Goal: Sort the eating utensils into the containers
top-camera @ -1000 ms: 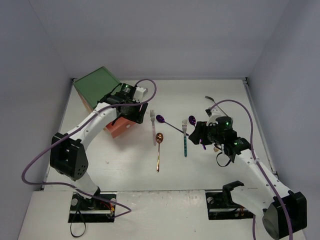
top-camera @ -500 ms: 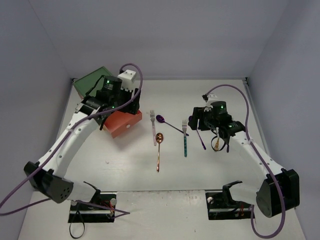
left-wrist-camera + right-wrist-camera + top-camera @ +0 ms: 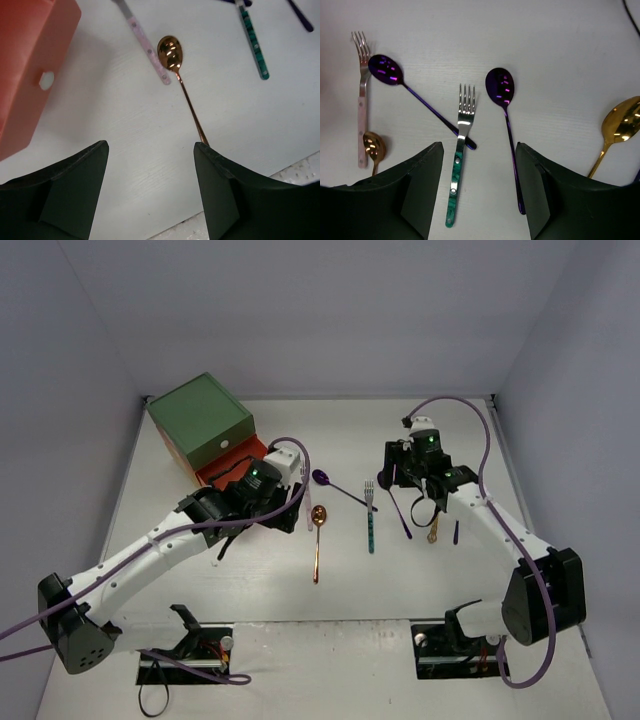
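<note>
With the left tool (image 3: 150,150) and right tool (image 3: 479,147) both spread wide and empty, the copper spoon (image 3: 170,50), pink-handled fork (image 3: 150,52), teal-handled fork (image 3: 457,175), purple spoons (image 3: 385,69) and gold spoon (image 3: 622,122) are found lying mid-frame on the surface (image 3: 420,580), outside the orange-red drawer (image 3: 25,50) pulled open at upper left, so much sorting is judged undone.

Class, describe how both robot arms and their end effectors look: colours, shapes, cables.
The left arm and right arm have white links, black joints, a looping purple cable and a green light at the wrist. The left end effector and right end effector have broad, dark, wedge-shaped fingers.
</note>
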{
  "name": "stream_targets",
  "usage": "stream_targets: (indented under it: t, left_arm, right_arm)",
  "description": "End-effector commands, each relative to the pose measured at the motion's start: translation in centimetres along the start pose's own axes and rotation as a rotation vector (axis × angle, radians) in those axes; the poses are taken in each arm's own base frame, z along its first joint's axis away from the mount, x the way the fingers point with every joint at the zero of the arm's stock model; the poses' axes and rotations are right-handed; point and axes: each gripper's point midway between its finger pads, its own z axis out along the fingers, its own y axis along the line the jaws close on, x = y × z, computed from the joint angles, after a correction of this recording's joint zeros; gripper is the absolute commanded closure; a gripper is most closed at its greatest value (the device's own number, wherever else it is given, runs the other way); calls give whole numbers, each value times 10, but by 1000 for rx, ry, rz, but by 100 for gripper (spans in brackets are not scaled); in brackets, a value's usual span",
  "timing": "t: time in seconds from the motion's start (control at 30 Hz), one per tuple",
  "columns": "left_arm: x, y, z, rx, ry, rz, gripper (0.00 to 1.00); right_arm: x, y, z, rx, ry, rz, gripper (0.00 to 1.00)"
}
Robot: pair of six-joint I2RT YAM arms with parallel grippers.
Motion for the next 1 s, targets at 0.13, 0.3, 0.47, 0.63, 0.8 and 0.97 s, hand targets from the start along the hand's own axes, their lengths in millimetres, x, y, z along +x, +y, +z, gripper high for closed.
stream_targets:
  t: [0.13, 0.3, 0.47, 0.63, 0.8, 0.97]
  left_arm:
    - [-21, -5, 5, -7, -92, -97, 34]
    - [-17, -7, 18, -37, -74, -133, 34]
    - [-7, -15, 39, -64, -42, -183, 35]
    - [3, -36, 71, -58, 5, -186, 39]
    - [11, -61, 100, -82, 55, -184, 45]
    - [34, -72, 129, -127, 115, -213, 51]
  right_arm:
    - [-38, -11, 12, 128, -100, 46, 43]
    - [-29, -8, 5, 92, -88, 16, 43]
    - [-7, -7, -7, 52, -71, 18, 43]
    - [-1, -6, -27, 24, -105, 48, 42]
    - [-6, -10, -50, 15, -175, 82, 42]
    - [-10, -9, -71, -13, -234, 100, 41]
